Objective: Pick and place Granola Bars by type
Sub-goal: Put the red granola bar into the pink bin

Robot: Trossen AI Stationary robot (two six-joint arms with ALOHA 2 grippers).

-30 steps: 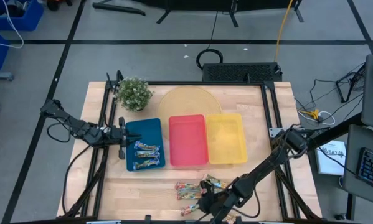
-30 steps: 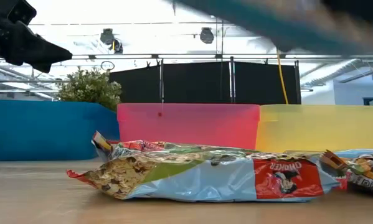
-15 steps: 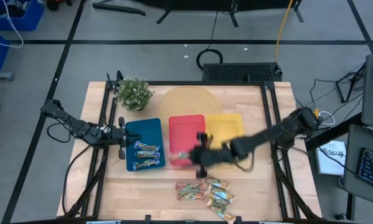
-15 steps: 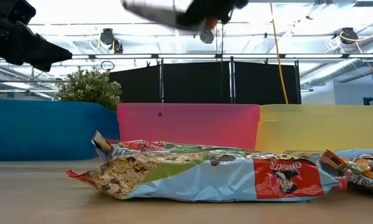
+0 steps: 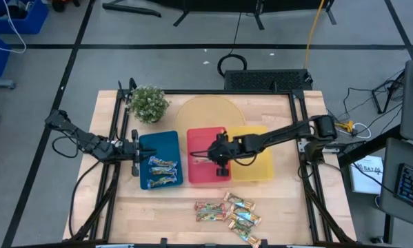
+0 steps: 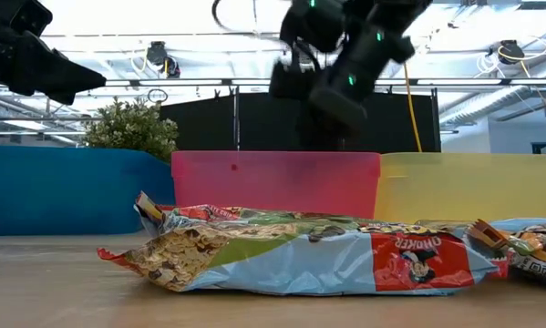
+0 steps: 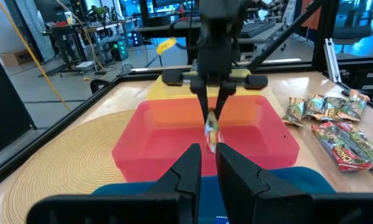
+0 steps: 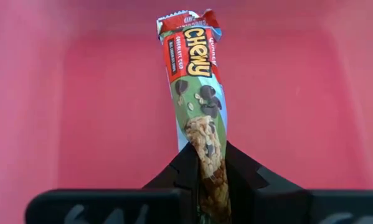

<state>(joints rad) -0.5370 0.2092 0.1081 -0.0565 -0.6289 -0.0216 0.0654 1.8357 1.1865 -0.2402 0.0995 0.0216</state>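
Right arm stretched low across the table toward its middle, right gripper (image 5: pixel 220 160) pointing down, fingers pinched on a bar. Left arm bent at the table's left edge, left gripper (image 5: pixel 136 149) slightly open

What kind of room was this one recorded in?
Most likely a robotics lab or workshop: a framed wooden table on a grey floor marked with black tape lines, ceiling lights on overhead trusses, and racks of equipment behind.

High view: overhead, straight down on the whole worktop (image 5: pixel 158 207). Low view: worktop level, very near one bar (image 6: pixel 300 255), facing the trays. Left wrist view looks across the red tray (image 7: pixel 174 134); right wrist view is close above it.
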